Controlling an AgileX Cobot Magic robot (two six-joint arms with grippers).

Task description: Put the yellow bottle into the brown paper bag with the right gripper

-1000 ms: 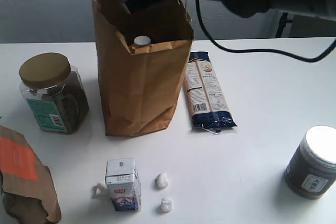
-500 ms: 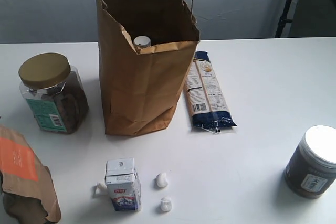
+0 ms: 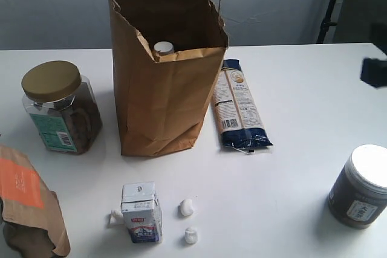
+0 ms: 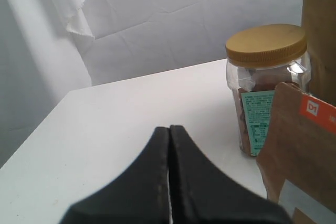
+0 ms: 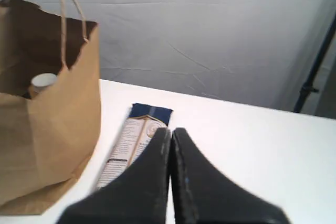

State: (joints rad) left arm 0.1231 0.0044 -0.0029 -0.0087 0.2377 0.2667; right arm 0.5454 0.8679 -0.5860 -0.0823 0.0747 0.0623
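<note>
The brown paper bag stands upright at the table's centre, handles up. Inside it, only the white cap of the yellow bottle shows above the front rim; its body is hidden. In the right wrist view the bag and the bottle cap lie off to one side. My right gripper is shut with nothing in it, well away from the bag. A blurred dark piece of the right arm shows at the far right edge. My left gripper is shut and empty, well above the table.
A gold-lidded clear jar stands left of the bag, and a blue pasta packet lies right of it. A brown pouch with an orange label, a small milk carton, white bits and a dark white-lidded jar sit nearer.
The right arm was over the bag's mouth, then pulled out of the exterior view; now only a dark piece shows at the right edge. The bottle stays in the bag.
</note>
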